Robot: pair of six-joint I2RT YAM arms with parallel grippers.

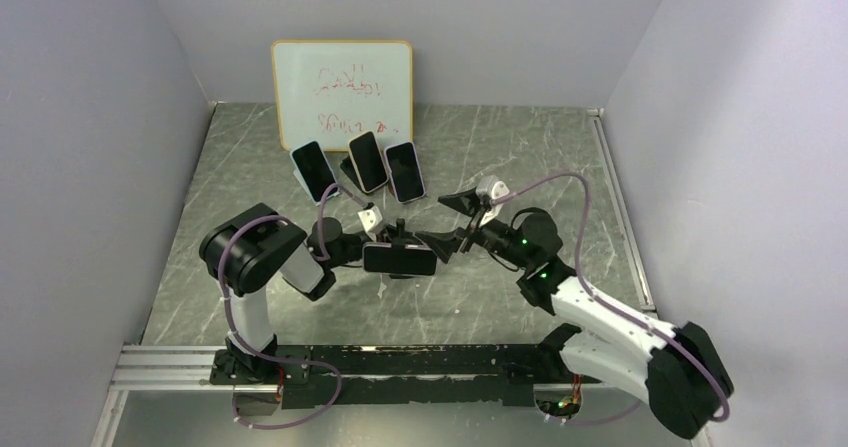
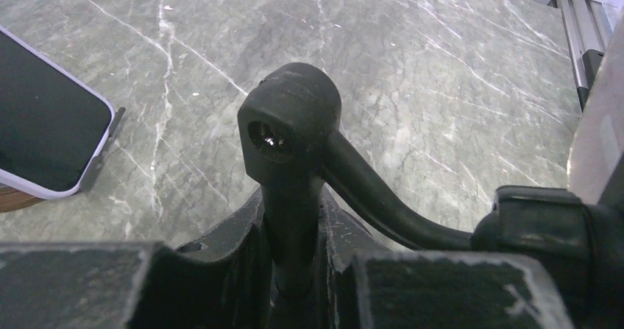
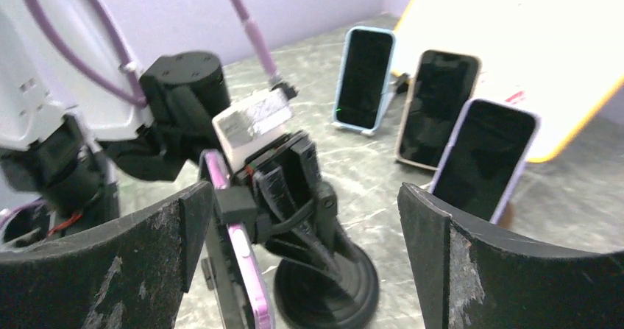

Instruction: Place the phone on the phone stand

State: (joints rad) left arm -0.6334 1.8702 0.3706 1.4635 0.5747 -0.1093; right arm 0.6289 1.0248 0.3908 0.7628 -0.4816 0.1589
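The black phone stand (image 3: 331, 285) has a round base and a clamp head. A phone with a purple edge (image 3: 246, 270) sits sideways in the clamp; in the top view it shows as a dark horizontal slab (image 1: 400, 258). My left gripper (image 1: 380, 239) is shut on the stand's upright stem (image 2: 291, 123), seen close up in the left wrist view (image 2: 294, 226). My right gripper (image 1: 450, 223) is open and empty just right of the stand. Its two fingers (image 3: 110, 270) flank the stand and phone without touching them.
Three other phones lean on small stands behind: a blue-cased one (image 1: 314, 168), a tan-cased one (image 1: 367, 161) and a lavender-cased one (image 1: 405, 171). A whiteboard (image 1: 342, 92) leans on the back wall. Purple walls close both sides. The marbled tabletop (image 1: 560, 157) extends to the right.
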